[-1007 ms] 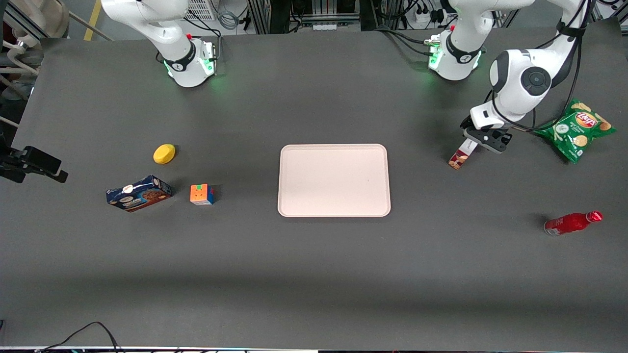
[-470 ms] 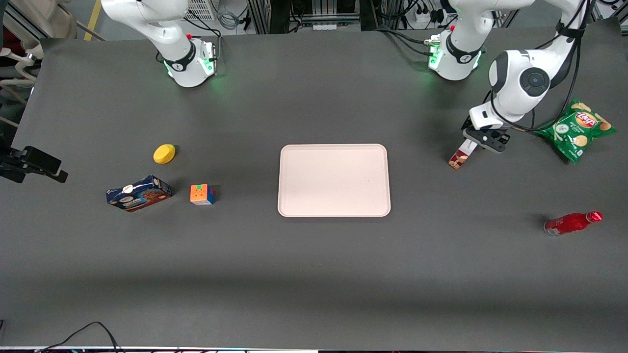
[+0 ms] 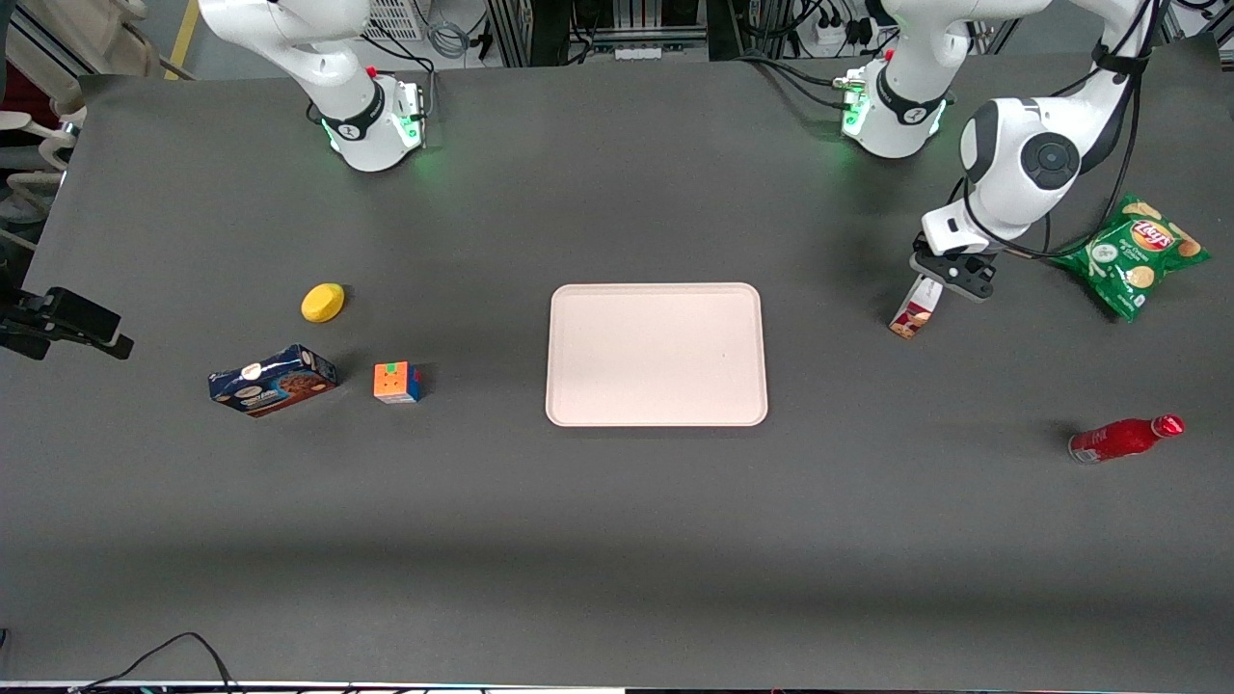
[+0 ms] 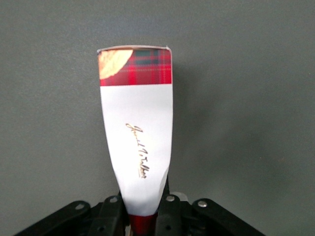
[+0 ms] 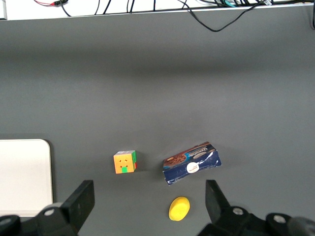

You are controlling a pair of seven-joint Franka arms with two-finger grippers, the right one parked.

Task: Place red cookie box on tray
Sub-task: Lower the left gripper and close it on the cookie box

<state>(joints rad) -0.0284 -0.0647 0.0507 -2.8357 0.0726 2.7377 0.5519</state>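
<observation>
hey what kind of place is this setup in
Likely a robotics lab: Franka arms bolted to a dark table, cable racks at its edge. The left end effector grips the red cookie box, off the tray.

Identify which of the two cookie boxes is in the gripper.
The red cookie box, clamped at one end by the gripper; the blue cookie box lies untouched on the table.

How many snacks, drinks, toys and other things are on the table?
Cookie boxes: 2, the red cookie box held up by the gripper and the blue cookie box
Chip bags: 1, the green chip bag
Bottles: 1, the red bottle
Toys: 1, the puzzle cube
Yellow lumps: 1, the yellow thing
Trays: 1, the tray
Total: 7
</observation>
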